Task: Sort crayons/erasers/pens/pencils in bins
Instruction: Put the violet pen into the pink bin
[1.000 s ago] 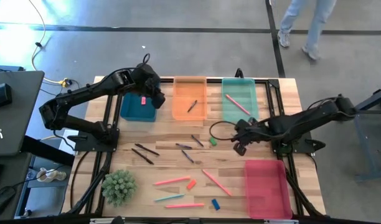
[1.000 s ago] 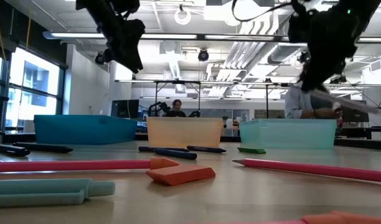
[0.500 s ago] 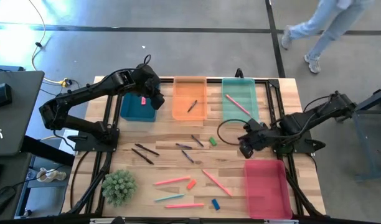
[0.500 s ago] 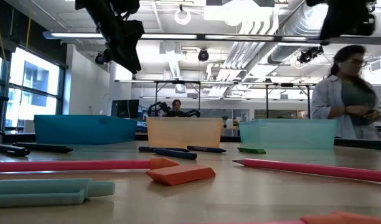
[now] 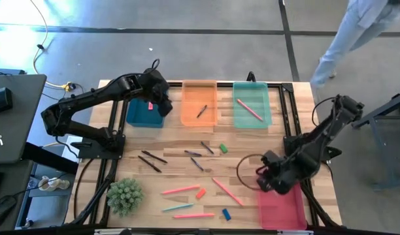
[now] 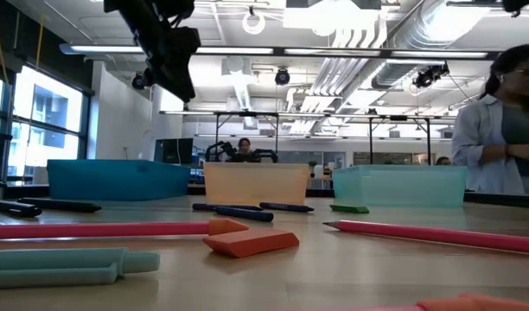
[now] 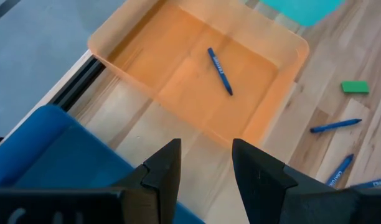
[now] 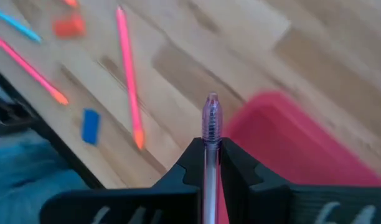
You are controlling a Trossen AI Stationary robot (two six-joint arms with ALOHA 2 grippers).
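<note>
My right gripper [image 5: 265,180] hovers over the left edge of the red-pink bin [image 5: 282,202], shut on a translucent purple-grey pen [image 8: 210,127]. My left gripper [image 7: 206,163] is open and empty above the right edge of the dark blue bin [image 5: 142,114], which holds a pink eraser [image 5: 150,104]. The orange bin [image 5: 199,103] holds one crayon [image 5: 201,111]. In the light green-teal bin [image 5: 251,104] lies a pink pencil [image 5: 250,109]. On the table lie pens [image 5: 152,156], crayons [image 5: 193,153], pencils [image 5: 180,190] and erasers [image 5: 200,193]. My right gripper pinches the pen between its two fingers [image 8: 237,165]. The pen lies along the fingers, and its rounded end [image 8: 211,106] sticks out past the fingertips. The fingers point down at a slant. The pen is lifted clear, above the bin's edge and the wood beside it.
A green spiky plant [image 5: 125,196] stands at the near left corner. A black cable loops out to the left of my right wrist [image 5: 242,171]. A green eraser [image 5: 223,148] and a blue eraser [image 5: 226,214] lie on the wood. A person [image 6: 506,130] stands beyond the table's right side.
My right gripper has travelled, still shut on the pen, from the near side of the light green-teal bin toward the table's near edge, ending over the red-pink bin's left edge. It has left the low view. A person has walked past beyond the far right corner.
</note>
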